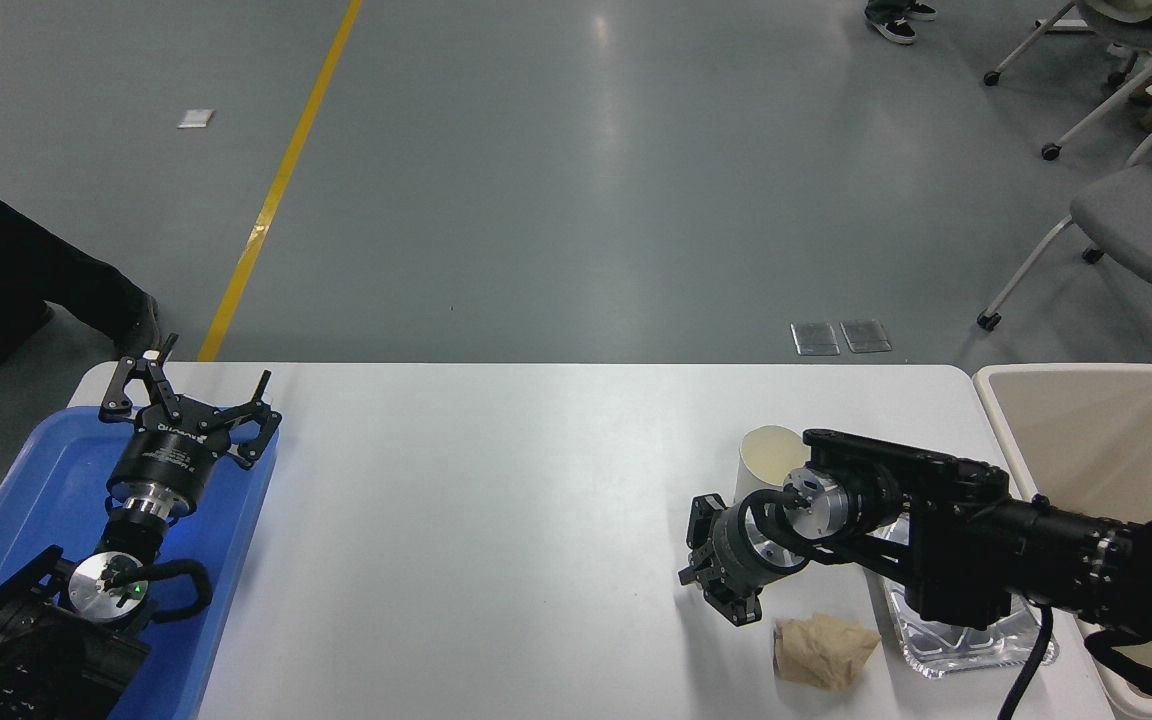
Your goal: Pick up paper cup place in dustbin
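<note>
The white paper cup [768, 458] stands upright on the white table [496, 500], its cream inside showing. My right gripper [704, 562] is just in front of and to the left of the cup, pointing nearly straight down, with its wrist against the cup's near side. Its fingers are closed and hold nothing. The cup's lower part is hidden behind the wrist. The beige dustbin [1096, 440] stands off the table's right edge, behind my right arm. My left gripper [186, 395] is parked open over the blue tray [46, 470] at the lower left.
A crumpled brown paper wad [821, 650] lies on the table just in front of my right gripper. A foil tray [966, 640] sits under my right forearm. A person's dark leg [26, 280] is at the far left, and chairs [1136, 220] stand at the far right.
</note>
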Tool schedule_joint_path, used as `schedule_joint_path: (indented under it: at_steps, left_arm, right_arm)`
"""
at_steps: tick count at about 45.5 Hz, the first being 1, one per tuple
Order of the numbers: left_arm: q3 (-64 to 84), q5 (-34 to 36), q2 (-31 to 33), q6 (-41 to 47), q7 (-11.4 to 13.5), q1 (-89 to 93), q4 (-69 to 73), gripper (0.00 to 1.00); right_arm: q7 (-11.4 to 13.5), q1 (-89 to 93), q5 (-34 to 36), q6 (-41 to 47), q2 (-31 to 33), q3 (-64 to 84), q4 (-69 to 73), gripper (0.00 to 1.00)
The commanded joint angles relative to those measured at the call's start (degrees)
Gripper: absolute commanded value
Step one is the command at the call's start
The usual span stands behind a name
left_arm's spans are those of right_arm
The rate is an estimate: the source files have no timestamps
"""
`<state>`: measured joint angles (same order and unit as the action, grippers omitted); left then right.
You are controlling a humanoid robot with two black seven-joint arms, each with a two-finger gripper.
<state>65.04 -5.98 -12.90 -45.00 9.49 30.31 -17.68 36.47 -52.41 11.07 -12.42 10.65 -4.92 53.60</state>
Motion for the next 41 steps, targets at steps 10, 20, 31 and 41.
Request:
schedule_joint_path:
  at_steps: [10, 20, 31, 41]
  left_arm:
    - [0.0, 0.0, 0.0, 0.0, 0.0, -0.1, 0.0, 0.99]
    - [0.1, 0.0, 0.0, 0.0, 0.0, 0.0, 0.0, 0.99]
    - [0.0, 0.0, 0.0, 0.0, 0.0, 0.0, 0.0, 0.99]
    - [0.0, 0.0, 0.0, 0.0, -0.1, 0.0, 0.0, 0.99]
  right_arm:
    - [0.0, 0.2, -0.2, -0.1, -0.5, 0.1, -0.1, 0.0]
    - [0.0, 0.4, -0.5, -0.5, -0.6, 0.1, -0.2, 0.0]
    - [0.1, -1.1, -0.9, -0.5, -0.3, 0.6, -0.2, 0.0]
    - [-0.3, -3.7, -1.1, -0.3, 1.8, 5.5, 0.8, 0.0]
